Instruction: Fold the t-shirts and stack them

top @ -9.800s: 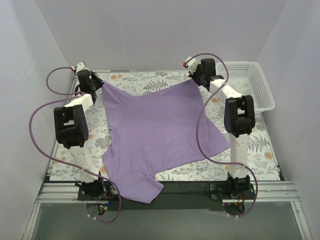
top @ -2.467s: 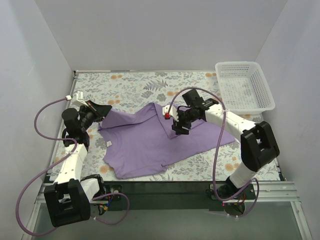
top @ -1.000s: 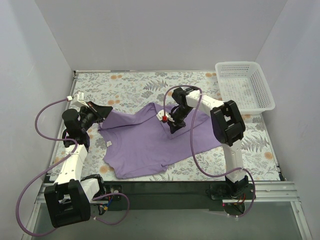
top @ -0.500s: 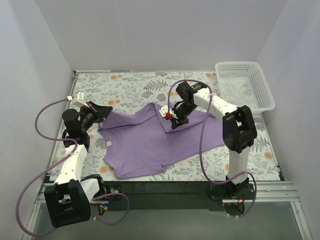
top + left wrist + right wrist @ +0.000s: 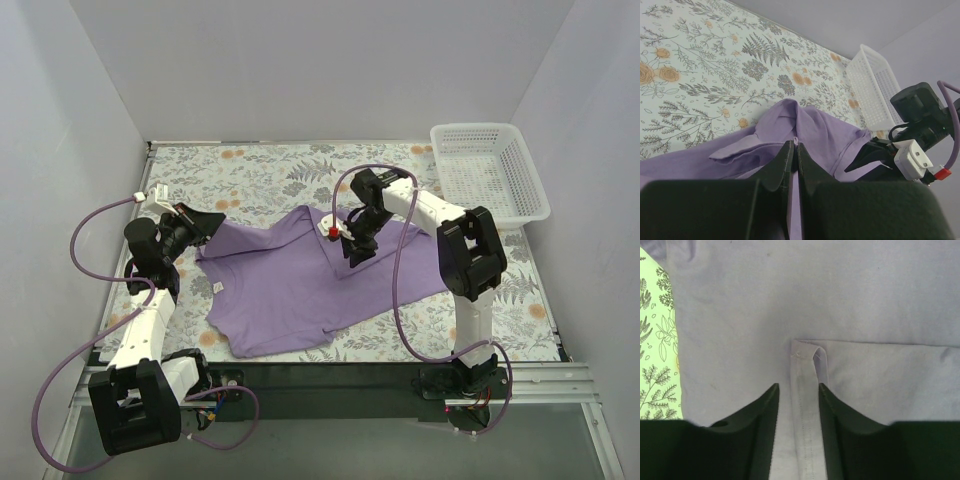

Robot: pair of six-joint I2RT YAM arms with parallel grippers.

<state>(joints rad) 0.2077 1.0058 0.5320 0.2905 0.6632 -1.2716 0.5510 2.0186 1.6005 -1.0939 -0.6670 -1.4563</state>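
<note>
Right wrist only: t-shirt (image 5: 740, 315) hem (image 5: 807, 405) inside right tool (image 5: 798, 388).

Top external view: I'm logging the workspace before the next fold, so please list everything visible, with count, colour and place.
t-shirt: one, lavender, partly folded, lying mid-table
neck label: one, white, on the t-shirt's near-left part
basket: one, white lattice, far right corner
floral cover: one, pale with green ferns and orange flowers, over the tabletop
cables: two, purple, one looping along each arm
left gripper: one, black, shut on the t-shirt's left edge
right gripper: one, black, open, with a hem strip between its fingers near the t-shirt's middle
</note>
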